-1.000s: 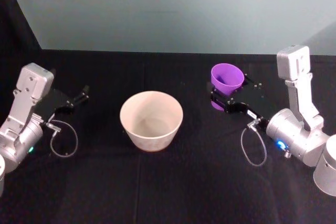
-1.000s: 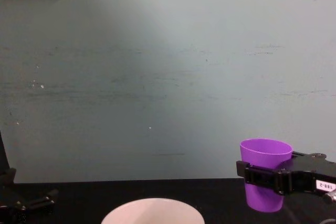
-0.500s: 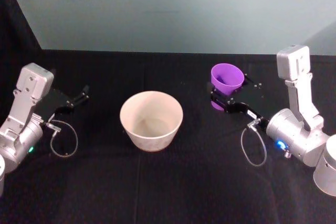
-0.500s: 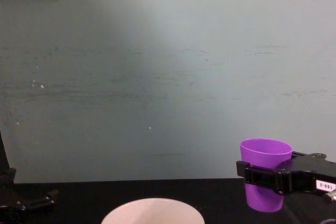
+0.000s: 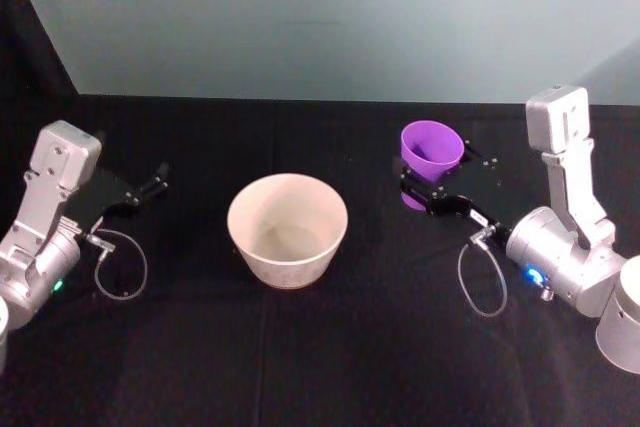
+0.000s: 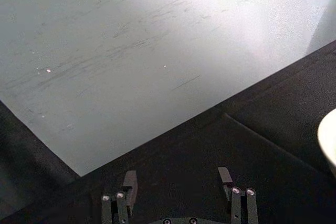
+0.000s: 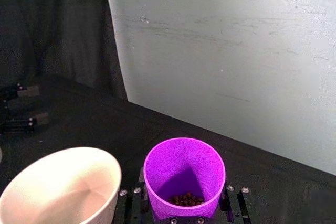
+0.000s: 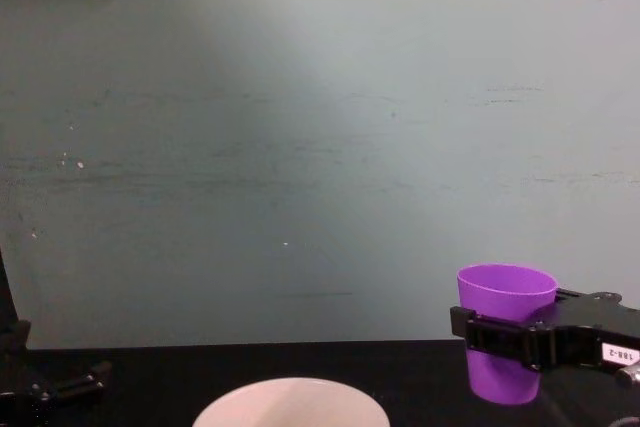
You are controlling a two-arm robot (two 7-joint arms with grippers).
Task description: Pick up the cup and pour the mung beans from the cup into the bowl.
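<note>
Plainly, the coming move turns on where the bowl (image 5: 288, 259) lies from the held cup (image 5: 432, 150). In the head view the bowl sits at the middle of the frame and the cup right of centre, a stretch of bare black desk (image 5: 370, 347) between them. The pour therefore has to carry the cup toward the frame's left before it tips.

The right claw (image 5: 424, 190) is closed around the purple cup's lower wall, one finger on either side; the chest view shows this at the lower right of the frame. The cup stands upright, long axis vertical, mouth up. Its base is clear of the desk. The right arm is the nearer one and already has the cup.

The left claw (image 5: 150, 187) hangs at the left of the head frame, well apart from the bowl, its fingers spread with nothing between them.

Down in the cup, in the right wrist view, a small heap of dark beans (image 7: 185, 200) covers only the bottom. The white bowl looks empty inside, so by my judgement no pouring is done. With so few beans, the cup will likely need a steep tilt, rim over the bowl's mouth.
</note>
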